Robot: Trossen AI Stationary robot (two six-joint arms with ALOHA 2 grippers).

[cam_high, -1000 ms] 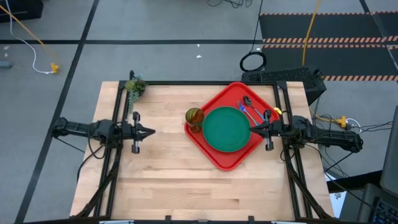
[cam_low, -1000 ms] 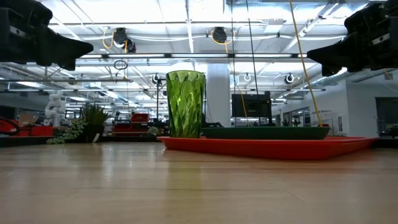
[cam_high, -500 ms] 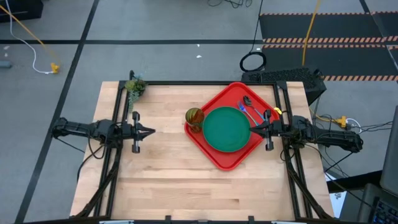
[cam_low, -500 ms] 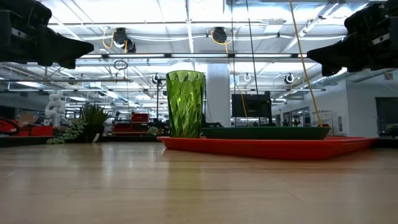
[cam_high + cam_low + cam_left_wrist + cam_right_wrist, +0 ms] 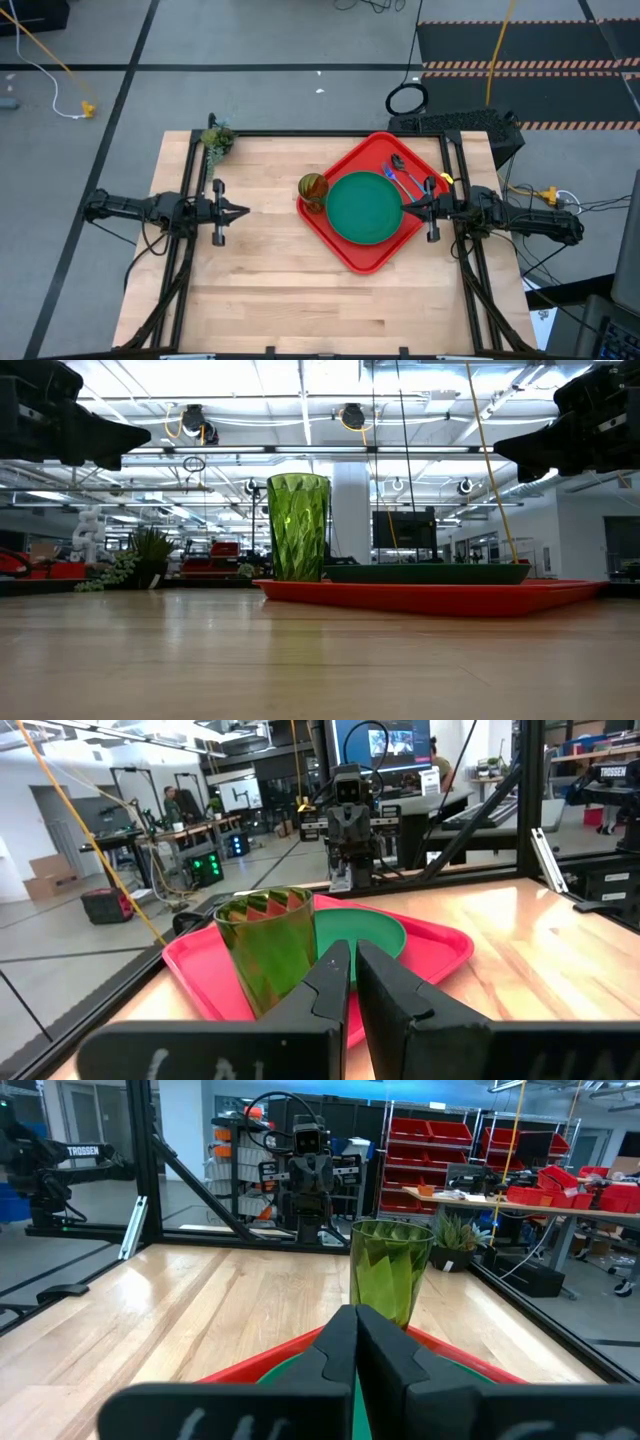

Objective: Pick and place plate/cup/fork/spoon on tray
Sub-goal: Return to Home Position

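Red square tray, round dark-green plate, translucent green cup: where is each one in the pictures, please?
Red square plastic tray (image 5: pixel 352 256): high view, bare floor near a corner.
Round dark-green plate (image 5: pixel 365 207): high view, centre of its face.
Translucent green cup (image 5: pixel 297 525): low view, middle of its wall.

Table (image 5: pixel 270 280): light wooden top of joined planks, rectangular, with a smooth and slightly glossy surface that reflects the ceiling lights.
Frame (image 5: pixel 290 133): black metal rails run along the far edge and down both sides of the top.
Tray (image 5: pixel 355 258): bright red, square with rounded corners and a raised rim. It lies flat on the wood in the right half, turned corner-on like a diamond, with its right corner near the right-hand rail.
Cup (image 5: pixel 312 187): green, upright, just inside the tray's left corner and not on the bare wood.
Plant (image 5: pixel 216 140): small leafy green sprig at the far left corner, beside the rail.
Bare wood: the left half and the whole near strip.
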